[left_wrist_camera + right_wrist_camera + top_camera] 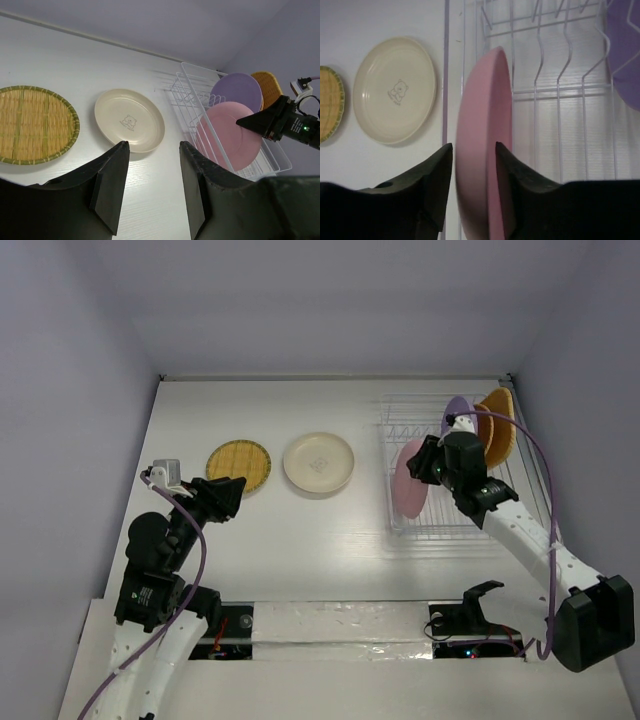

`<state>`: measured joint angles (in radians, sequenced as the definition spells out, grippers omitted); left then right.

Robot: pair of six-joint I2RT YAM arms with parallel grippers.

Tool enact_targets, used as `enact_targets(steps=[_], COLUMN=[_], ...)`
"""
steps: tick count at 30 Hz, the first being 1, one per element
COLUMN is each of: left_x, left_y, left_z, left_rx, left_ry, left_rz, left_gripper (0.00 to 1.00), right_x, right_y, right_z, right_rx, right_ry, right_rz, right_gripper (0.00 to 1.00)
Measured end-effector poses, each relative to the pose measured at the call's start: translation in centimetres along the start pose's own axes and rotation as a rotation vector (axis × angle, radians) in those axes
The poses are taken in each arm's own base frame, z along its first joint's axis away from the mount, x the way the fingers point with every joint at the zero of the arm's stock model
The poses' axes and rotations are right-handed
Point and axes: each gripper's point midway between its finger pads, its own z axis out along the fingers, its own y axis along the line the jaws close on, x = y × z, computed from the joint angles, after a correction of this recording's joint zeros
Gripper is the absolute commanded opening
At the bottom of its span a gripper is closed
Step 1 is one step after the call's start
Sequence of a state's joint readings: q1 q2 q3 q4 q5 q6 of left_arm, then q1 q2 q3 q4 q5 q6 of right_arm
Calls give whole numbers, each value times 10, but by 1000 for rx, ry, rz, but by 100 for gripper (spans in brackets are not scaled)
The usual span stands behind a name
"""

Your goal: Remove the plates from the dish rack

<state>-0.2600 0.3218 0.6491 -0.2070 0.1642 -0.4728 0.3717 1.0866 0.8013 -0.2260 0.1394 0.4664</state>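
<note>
The white wire dish rack (392,530) (540,90) stands at the right. A pink plate (408,490) (482,140) stands on edge at its near left. A purple plate (458,412) (237,90) and two orange plates (497,425) stand further back. My right gripper (420,464) (473,144) is open, one finger on each side of the pink plate's rim, a thin gap showing at the left finger. A yellow woven plate (240,465) and a cream plate (318,463) lie flat on the table. My left gripper (230,498) (152,143) hovers open and empty near the yellow plate.
White walls close the table in at the back and on both sides. The rack's empty upright dividers (560,60) stand between the pink and purple plates. A strip of taped white sheet (340,625) runs along the near edge between the arm bases.
</note>
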Motion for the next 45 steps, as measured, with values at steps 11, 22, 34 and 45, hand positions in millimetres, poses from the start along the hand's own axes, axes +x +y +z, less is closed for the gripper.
enact_targets(steps=[11,22,34,45], left_x=[0,0,0,-1], left_y=[0,0,1,3], left_z=[0,0,0,1], left_rx=[-1,0,-4,-12], left_ry=[1,2,0,-4], left_rz=[0,0,0,0], left_gripper=[42,42,42,42], right_x=[-17,-76,-95,-3], right_y=[32,57,182,232], right_z=[-18,-52,-49,85], right_rx=[-182,-251,-486,-297], right_ry=[-30,-148,-113,54], right_rz=[47,32,-97,-381], right_gripper=[0,0,0,0])
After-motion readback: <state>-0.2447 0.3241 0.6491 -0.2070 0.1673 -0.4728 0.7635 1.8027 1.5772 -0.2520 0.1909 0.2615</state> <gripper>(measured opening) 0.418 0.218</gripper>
